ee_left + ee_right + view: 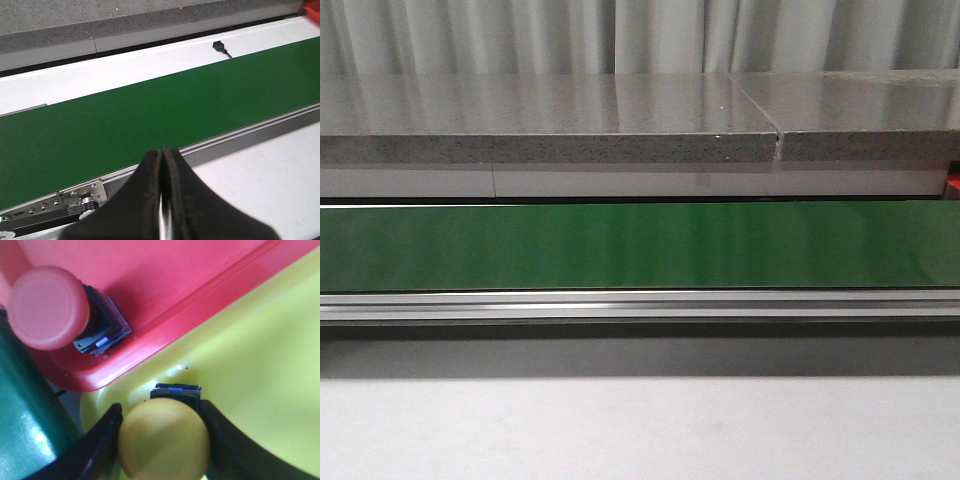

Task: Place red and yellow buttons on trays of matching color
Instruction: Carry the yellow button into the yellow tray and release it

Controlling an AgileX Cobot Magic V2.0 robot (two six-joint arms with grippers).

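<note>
Holding the yellow button (164,437) between its two dark fingers (102,440), the right gripper (162,440) hangs low over the yellow tray (260,375). The jaws stand apart by the width of the button's dome and press it from both sides, so this claw is closed on the part. The button's black base, with a small blue mark, shows just beyond the dome, toward 12 o'clock in the right wrist picture; the long axis of the button therefore appears to run roughly along the camera's line of sight, dome toward the lens.

The deciding relation is button over tray. The dome lies near the tray's corner, with the raised rim of the red tray (165,285) just beside it toward 11 o'clock. Whether the base already touches the yellow floor cannot be determined. A release here would probably land the part inside the matching tray, though close to its edge.

The red button (47,307) lies tilted on the red tray, at 10 o'clock from the held part and well clear of the fingers.

The left gripper (162,200) is closed on nothing, fingers pressed together, above the near edge of the green conveyor belt (150,115). No button is visible on the belt in the front view or left wrist view.
</note>
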